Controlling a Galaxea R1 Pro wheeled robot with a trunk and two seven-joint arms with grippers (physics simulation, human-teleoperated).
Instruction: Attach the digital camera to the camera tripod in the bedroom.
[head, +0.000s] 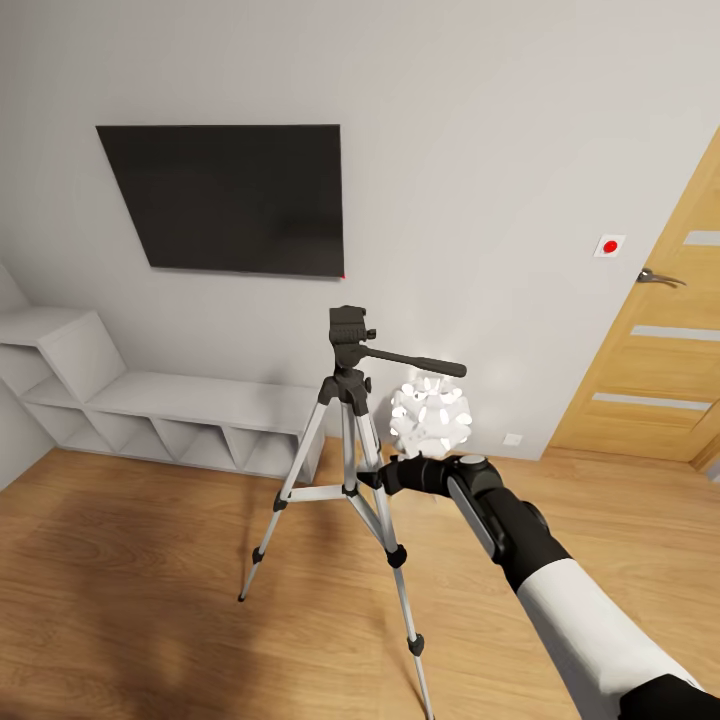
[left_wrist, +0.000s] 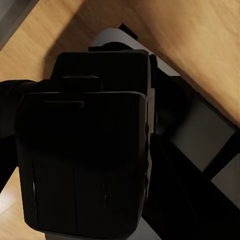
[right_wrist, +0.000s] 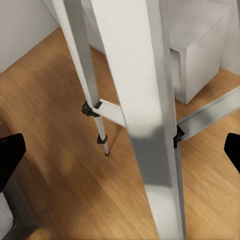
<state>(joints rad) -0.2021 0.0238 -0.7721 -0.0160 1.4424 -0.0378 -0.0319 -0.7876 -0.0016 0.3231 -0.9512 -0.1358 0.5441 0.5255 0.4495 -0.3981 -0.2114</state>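
Observation:
The camera tripod stands on the wood floor of the bedroom, silver legs spread, black head and pan handle on top. My right gripper reaches to its near leg about halfway up. In the right wrist view that leg runs between the black fingertips, which stand wide apart, so the right gripper is open around it. In the left wrist view the black digital camera sits very close, held above the floor with my left gripper shut on it.
A dark TV hangs on the pale wall above a low white shelf unit. A white clustered-shade lamp stands just behind the tripod's handle. A wooden door is at the right, with a red-dot wall plate beside it.

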